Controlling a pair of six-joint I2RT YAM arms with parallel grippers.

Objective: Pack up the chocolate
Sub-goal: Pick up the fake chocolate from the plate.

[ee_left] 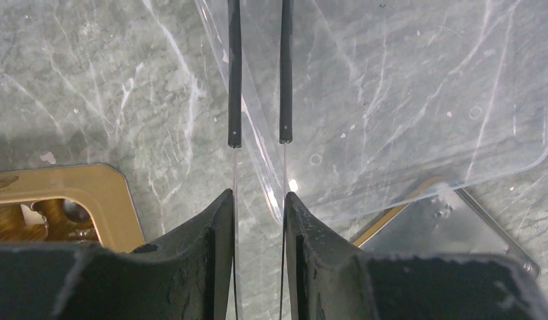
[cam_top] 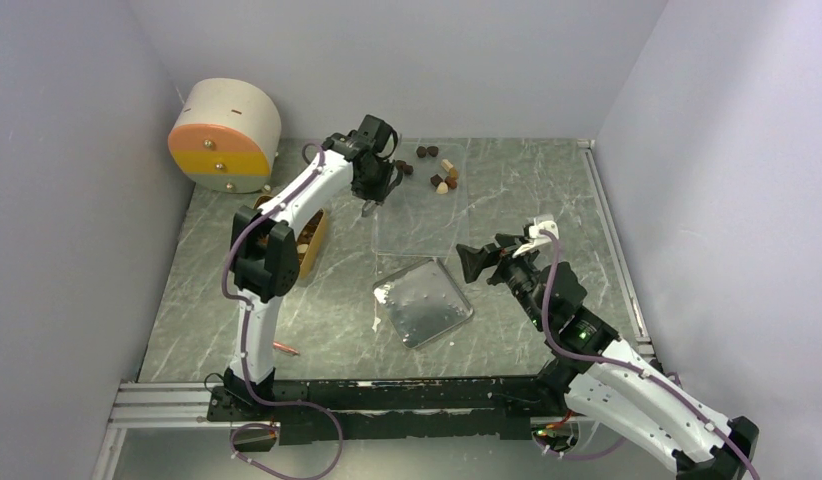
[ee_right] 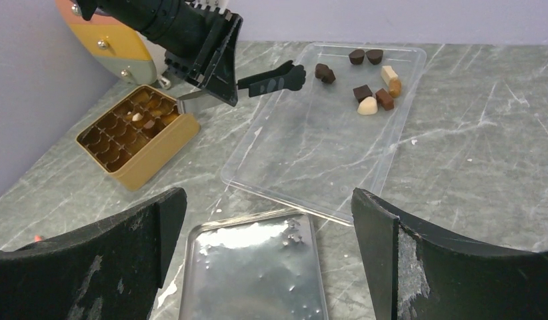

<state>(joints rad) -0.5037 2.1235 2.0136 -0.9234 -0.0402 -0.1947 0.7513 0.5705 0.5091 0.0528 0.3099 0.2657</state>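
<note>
Grey table (cam_top: 547, 200): chocolate (ee_right: 368, 105) in clear tray (ee_right: 305, 153) and golden box (ee_right: 151, 157); left gripper (ee_left: 258, 197) barely parted, right gripper (ee_right: 265, 200) spread.

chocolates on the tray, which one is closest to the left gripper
The leftmost dark brown piece, just beside the left gripper; the other chocolates all lie farther right.

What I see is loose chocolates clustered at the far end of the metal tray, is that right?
Not quite. The chocolates are clustered at the far end of the clear plastic tray, not the metal tray, which lies nearer with none on it. The right wrist view shows this plainly.
</note>
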